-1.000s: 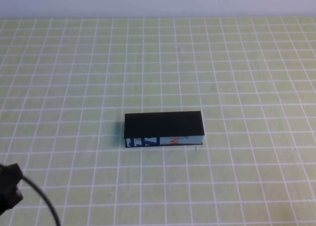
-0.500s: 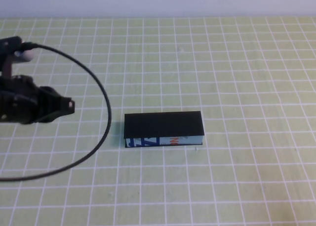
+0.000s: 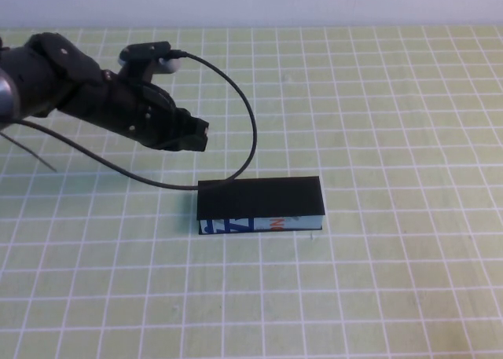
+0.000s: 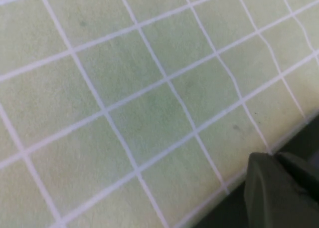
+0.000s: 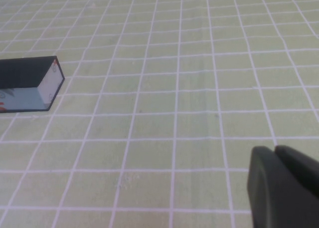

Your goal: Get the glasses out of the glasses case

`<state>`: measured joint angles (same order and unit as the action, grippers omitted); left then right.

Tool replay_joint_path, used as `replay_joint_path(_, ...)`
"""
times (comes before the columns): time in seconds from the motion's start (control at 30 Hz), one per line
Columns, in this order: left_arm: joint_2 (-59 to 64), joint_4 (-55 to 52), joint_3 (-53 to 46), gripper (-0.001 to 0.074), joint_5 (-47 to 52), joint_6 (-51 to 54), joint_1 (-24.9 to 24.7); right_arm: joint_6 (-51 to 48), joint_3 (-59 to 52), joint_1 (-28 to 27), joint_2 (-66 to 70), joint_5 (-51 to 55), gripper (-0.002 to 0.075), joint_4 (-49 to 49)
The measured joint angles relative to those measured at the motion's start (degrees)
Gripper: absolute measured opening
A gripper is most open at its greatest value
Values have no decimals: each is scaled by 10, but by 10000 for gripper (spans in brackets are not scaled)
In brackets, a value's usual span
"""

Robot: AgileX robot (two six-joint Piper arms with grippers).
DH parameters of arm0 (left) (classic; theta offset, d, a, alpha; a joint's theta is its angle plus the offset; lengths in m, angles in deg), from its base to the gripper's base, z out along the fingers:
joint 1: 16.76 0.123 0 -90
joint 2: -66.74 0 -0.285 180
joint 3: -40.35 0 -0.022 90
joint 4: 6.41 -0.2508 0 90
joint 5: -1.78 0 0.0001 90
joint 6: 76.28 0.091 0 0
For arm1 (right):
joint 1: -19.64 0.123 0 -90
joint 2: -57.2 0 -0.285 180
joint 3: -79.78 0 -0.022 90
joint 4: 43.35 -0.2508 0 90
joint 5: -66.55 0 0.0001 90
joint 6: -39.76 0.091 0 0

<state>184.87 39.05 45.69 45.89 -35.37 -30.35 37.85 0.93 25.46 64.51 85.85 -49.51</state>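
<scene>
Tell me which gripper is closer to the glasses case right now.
The left gripper, hovering just beyond the closed glasses case at its left end. The right gripper is off to the case's right, outside the high view.

The left arm reached in from the left above the table, its left gripper held aloft at the tip, while the right gripper showed only in its own wrist view.
</scene>
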Motion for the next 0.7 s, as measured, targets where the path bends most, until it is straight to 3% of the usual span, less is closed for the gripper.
replay_joint_path(0.2, 85, 1, 61, -4, 25, 0, -5, 0, 0, 0, 0, 0, -17, 0)
replay_joint_path(0.53, 129, 1, 69, -4, 39, 0, -5, 0, 0, 0, 0, -5, -17, 0)
replay_joint_path(0.7, 129, 1, 70, -4, 44, 0, -5, 0, 0, 0, 0, -73, -17, -46)
